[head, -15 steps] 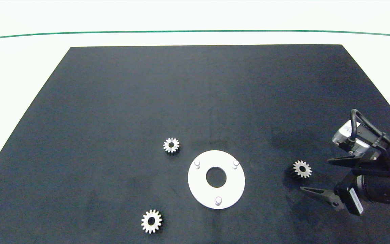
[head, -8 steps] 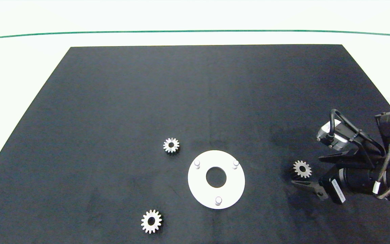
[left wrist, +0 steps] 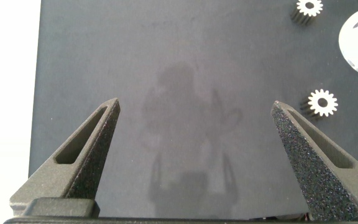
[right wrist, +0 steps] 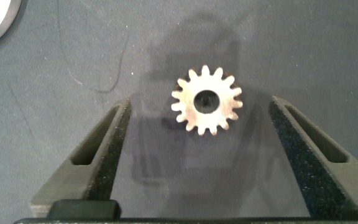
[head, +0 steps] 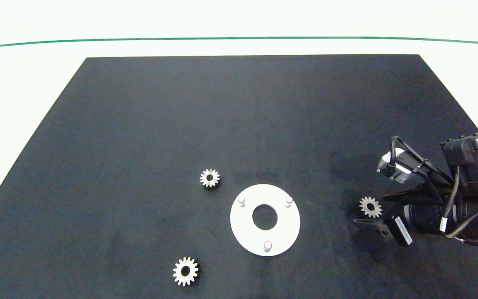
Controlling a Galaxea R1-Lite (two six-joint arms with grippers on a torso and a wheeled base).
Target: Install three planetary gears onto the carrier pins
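Planetary gears (head: 370, 207) flat on the worktop (head: 239, 116): one right of the carrier pins (head: 267, 246), between the fingers of the wide-spread right claw (head: 372, 209), untouched. Left claw (left wrist: 194, 112) likewise spread wide.

Standing wide apart, right gripper (right wrist: 201, 134) fingers flanking the nearest gear (right wrist: 206, 101) with clear gaps on both sides, nothing touching. Lying bare between that gear and the white disc (head: 245, 224): open black mat (head: 239, 116). Sitting well apart, two other gears (head: 210, 178) (head: 185, 271). Projecting upward, three pins (head: 267, 246).
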